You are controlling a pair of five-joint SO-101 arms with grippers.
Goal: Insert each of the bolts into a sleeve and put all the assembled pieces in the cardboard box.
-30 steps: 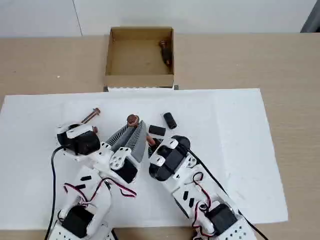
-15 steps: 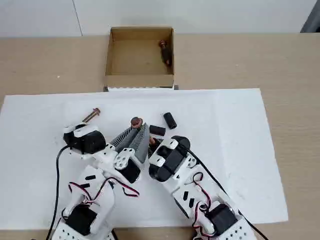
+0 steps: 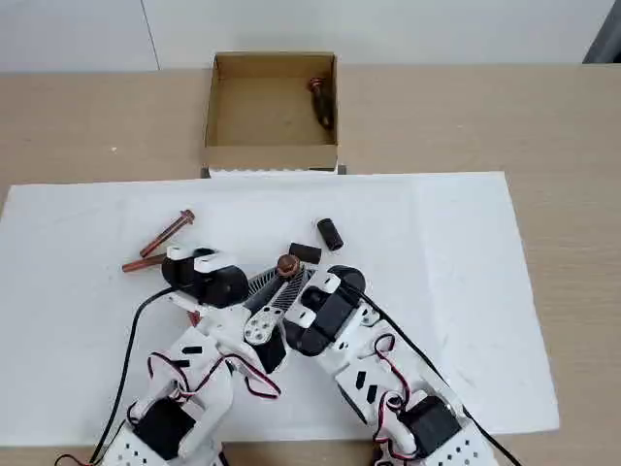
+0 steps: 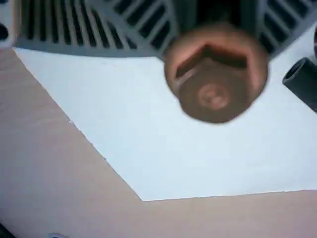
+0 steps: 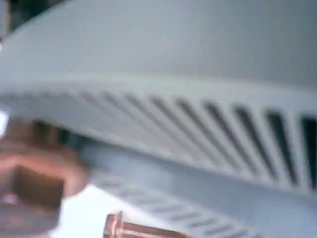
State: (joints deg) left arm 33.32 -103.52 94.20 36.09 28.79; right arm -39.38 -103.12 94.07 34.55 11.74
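Observation:
My left gripper (image 3: 286, 267) is shut on a copper bolt (image 3: 287, 263), whose hexagonal head (image 4: 215, 82) faces the left wrist camera. The right arm's wrist (image 3: 326, 307) sits right beside it, and its gripper end is hidden under the arm. In the right wrist view, the left gripper's ribbed grey fingers (image 5: 188, 129) are very close, with the held bolt's head (image 5: 29, 183) at the edge. Two black sleeves (image 3: 331, 233) (image 3: 305, 253) lie just beyond the grippers. Two loose bolts (image 3: 167, 233) (image 3: 144, 263) lie to the left. The cardboard box (image 3: 221, 107) holds one assembled piece (image 3: 321, 102).
White paper (image 3: 456, 291) covers the table's front half, with open room on its right side. The box stands beyond the paper's far edge. Cables (image 3: 126, 359) trail from both arms near the front edge.
My left arm has swung to the right with the bolt, bringing it up against the right arm. A second loose bolt on the left is now uncovered.

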